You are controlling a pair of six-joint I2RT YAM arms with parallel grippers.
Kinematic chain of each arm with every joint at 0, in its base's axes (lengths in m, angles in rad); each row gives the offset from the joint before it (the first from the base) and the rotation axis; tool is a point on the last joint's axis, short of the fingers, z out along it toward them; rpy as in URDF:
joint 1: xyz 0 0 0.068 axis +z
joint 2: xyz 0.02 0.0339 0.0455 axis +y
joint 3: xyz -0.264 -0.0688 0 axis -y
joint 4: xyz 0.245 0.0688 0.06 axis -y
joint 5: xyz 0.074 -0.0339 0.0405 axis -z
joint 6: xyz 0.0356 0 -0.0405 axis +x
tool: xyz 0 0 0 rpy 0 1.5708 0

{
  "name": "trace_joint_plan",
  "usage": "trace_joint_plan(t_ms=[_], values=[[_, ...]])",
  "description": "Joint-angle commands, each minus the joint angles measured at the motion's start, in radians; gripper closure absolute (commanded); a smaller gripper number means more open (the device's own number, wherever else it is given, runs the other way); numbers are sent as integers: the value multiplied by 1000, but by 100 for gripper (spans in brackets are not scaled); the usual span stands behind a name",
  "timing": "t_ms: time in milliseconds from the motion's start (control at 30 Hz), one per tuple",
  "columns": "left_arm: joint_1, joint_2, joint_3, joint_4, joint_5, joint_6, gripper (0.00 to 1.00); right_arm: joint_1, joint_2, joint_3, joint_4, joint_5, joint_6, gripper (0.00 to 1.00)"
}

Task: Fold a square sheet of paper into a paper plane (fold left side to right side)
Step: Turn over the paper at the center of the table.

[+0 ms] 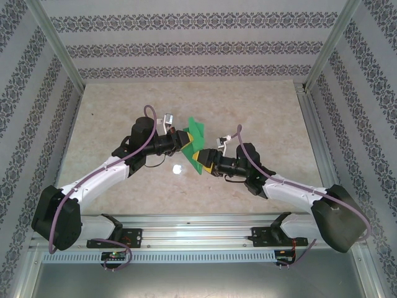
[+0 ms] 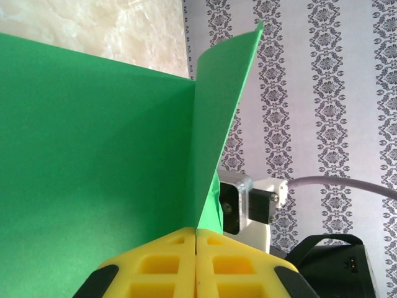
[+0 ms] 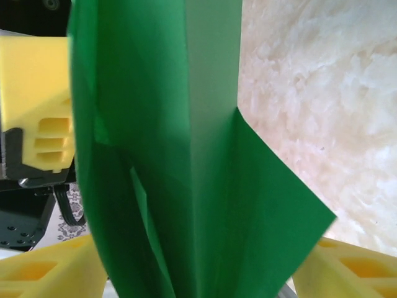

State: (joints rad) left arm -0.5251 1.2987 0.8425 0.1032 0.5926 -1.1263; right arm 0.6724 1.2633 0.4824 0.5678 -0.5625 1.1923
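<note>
The bright green sheet of paper (image 1: 197,133) is held off the table between the two arms, folded into a rough paper plane shape with flaps spreading from a centre crease. My left gripper (image 1: 186,140) is shut on the paper; in the left wrist view its yellow fingers (image 2: 161,264) press together at the fold (image 2: 196,233), and the green paper (image 2: 93,155) rises from them. My right gripper (image 1: 204,160) stands open at the paper's lower end. In the right wrist view its fingertips (image 3: 43,270) sit wide apart, with the folded paper (image 3: 186,186) hanging between them.
A small white shiny spot (image 1: 177,169) lies on the marbled tabletop (image 1: 111,118) just in front of the left gripper. Patterned walls and metal posts (image 1: 56,46) enclose the table. The aluminium rail (image 1: 198,226) with the arm bases runs along the near edge.
</note>
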Motion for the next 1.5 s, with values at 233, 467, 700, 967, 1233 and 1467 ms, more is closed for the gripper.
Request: trace_joint_plan(t_ms=[233, 467, 700, 967, 1233, 1467], values=[[-11, 1, -4, -23, -22, 39, 90, -26, 35, 31, 133, -29, 34, 60], [-6, 13, 6, -61, -34, 74, 76, -56, -13, 24, -2, -33, -45, 87], [92, -91, 55, -270, -25, 189, 49, -55, -100, 147, -566, 101, -385, 89], [303, -219, 37, -494, -6, 295, 40, 207, 177, 569, -1363, 900, -840, 90], [445, -210, 16, -626, -34, 408, 39, 393, 676, 857, -1662, 1413, -868, 87], [471, -197, -46, -609, -39, 420, 39, 482, 830, 942, -1686, 1459, -863, 71]])
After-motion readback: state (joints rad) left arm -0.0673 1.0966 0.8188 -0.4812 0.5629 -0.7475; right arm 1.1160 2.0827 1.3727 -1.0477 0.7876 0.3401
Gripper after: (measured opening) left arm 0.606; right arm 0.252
